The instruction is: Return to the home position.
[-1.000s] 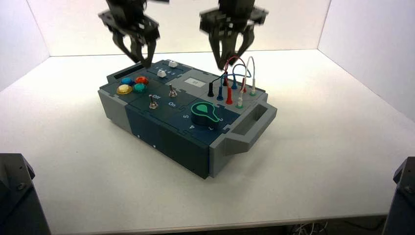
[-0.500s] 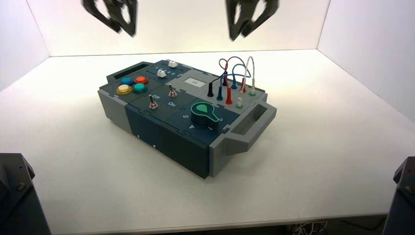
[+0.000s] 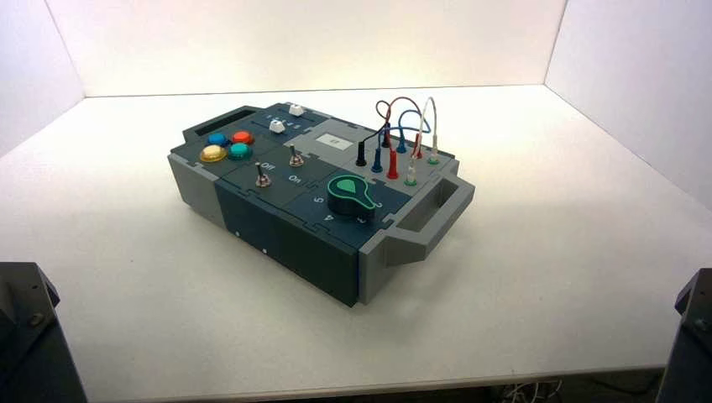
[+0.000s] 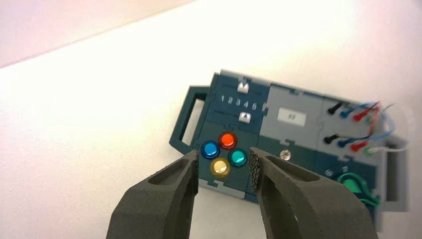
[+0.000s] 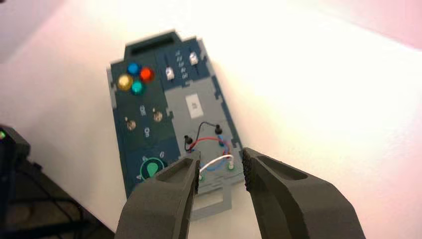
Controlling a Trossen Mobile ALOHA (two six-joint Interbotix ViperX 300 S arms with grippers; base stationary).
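The table is broad, white and matte, and on it sits the box, a chunky dark-blue and grey slab with a moulded handle loop at each end. That box is my landmark. Neither arm shows in the high view; going by the wrist views, both hang well above the box, looking down on it.

The left gripper is fully open, holding nothing, above the end with the four glossy round buttons: blue, red, green, yellow. The right gripper is parted about the same, also empty, above the end with the looping wires.

The fingers look like dark foam-grey wedges with dimpled pads.

I'd judge the retreat nearly done. What could go wrong? Little near the box. The thin red, blue, black and white leads stand proud of the box, but the right gripper is clear of them. The likelier trouble is the two arms folding inward together and clipping each other.
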